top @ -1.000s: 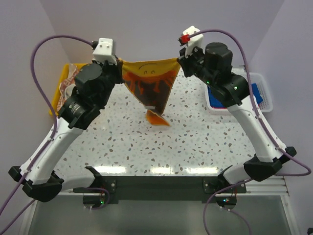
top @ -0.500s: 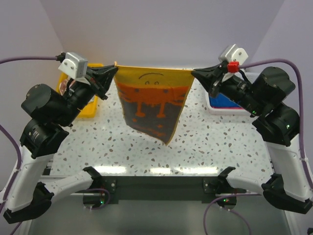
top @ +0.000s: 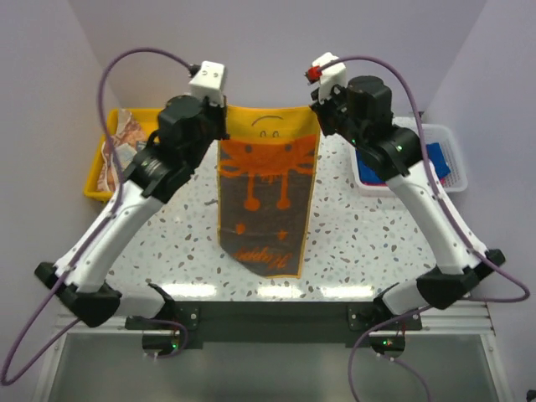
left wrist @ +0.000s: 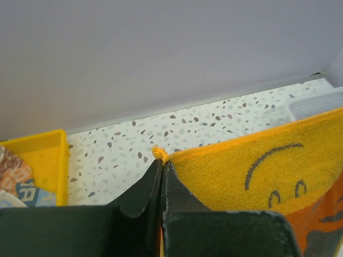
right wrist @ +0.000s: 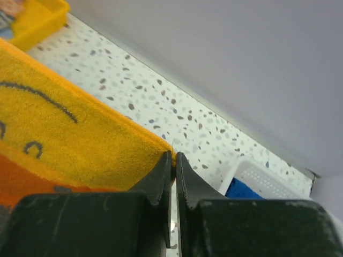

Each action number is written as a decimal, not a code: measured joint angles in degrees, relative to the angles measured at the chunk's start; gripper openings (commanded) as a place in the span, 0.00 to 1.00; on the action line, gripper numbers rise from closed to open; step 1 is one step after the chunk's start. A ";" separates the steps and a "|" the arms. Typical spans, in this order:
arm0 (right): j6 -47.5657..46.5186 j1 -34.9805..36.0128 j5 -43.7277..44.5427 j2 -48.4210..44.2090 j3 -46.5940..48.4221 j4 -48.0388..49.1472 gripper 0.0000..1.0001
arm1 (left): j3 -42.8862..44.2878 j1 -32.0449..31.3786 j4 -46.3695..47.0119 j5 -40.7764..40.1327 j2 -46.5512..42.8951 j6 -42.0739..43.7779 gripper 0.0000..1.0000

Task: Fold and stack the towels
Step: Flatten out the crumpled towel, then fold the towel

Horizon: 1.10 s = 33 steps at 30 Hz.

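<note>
Above the speckled table, the orange towel with yellow edge hangs spread between both arms. The left gripper is pressed together on its top left corner, and the right gripper pinches the top right corner likewise. The blue towel lies in the white basket, and the printed towel in the yellow tray.

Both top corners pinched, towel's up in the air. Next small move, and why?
Probably lower both arms together and lay the orange towel flat on the table. The left and right jaws are shut on its two top corners, and it hangs spread open and unfolded between them. It likely needs a surface under it before any fold can be made.
</note>
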 measured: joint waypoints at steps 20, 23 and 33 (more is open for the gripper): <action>0.26 -14.45 -2.14 32.26 4.26 10.75 0.00 | 14.40 11.89 11.82 7.67 43.85 1.49 0.00; 0.20 -14.45 -2.75 30.88 1.20 13.14 0.00 | 9.90 11.87 15.45 8.48 41.11 1.81 0.00; -0.70 -14.34 -5.44 27.50 -10.62 17.51 0.00 | -8.33 11.78 24.02 10.25 32.26 1.27 0.00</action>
